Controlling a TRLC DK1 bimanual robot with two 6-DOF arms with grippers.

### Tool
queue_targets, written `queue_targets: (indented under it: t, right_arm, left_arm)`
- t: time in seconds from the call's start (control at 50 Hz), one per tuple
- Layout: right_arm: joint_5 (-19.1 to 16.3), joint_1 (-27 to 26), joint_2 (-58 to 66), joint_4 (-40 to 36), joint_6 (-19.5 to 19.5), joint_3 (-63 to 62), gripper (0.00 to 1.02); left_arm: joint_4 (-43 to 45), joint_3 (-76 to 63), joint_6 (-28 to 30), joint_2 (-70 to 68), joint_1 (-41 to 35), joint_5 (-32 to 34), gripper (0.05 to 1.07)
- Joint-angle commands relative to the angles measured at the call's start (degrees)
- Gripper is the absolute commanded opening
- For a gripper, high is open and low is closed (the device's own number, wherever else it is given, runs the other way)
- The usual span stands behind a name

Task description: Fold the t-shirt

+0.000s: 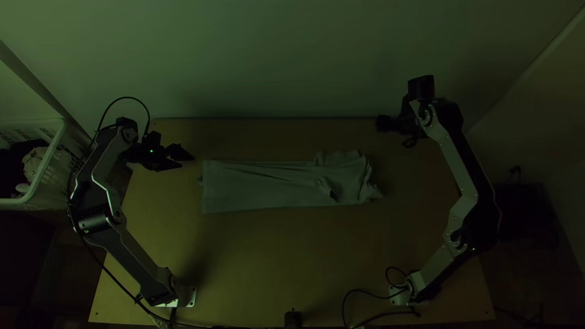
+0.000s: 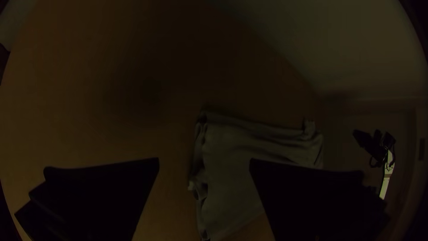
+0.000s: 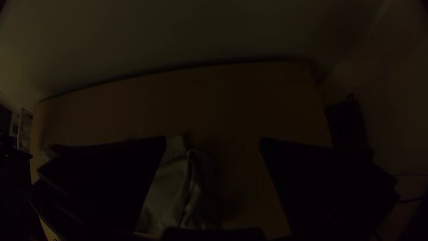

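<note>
Grey t-shirt (image 1: 262,186), long axis side to side: we find the left gripper (image 2: 204,159) by its squared end, nearer than the right gripper (image 3: 213,138); both pairs of jaws gape wide, empty.

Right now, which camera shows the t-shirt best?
The top view, with the t-shirt unobstructed end to end. The left wrist view shows much of it, partly behind a finger; the right wrist view shows its rumpled end, partly hidden.
</note>
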Motion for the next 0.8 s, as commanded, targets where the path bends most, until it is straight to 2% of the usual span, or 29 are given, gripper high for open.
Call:
queue_targets:
  t: [0.0,0.26,0.48,0.78]
  right_arm:
    - [-0.6,-0.3,-3.5,-0.5,1.1,2.7,0.99]
    - [-1.4,-1.0,-8.9,-0.5,1.1,0.6,0.99]
    - [-1.3,-1.1,-11.3,-0.5,1.0,-0.8,0.99]
    - [-1.4,-0.9,-12.6,-0.5,0.9,-0.5,0.99]
  left_arm:
    - [1.9,-4.5,-0.2,-1.9,1.3,2.6,1.03]
    - [6.3,-11.1,1.2,-0.1,2.5,4.9,1.03]
    - [9.5,-16.8,1.9,0.9,-0.5,6.0,1.03]
    - [17.0,-22.7,-4.1,0.0,-9.3,5.9,1.03]
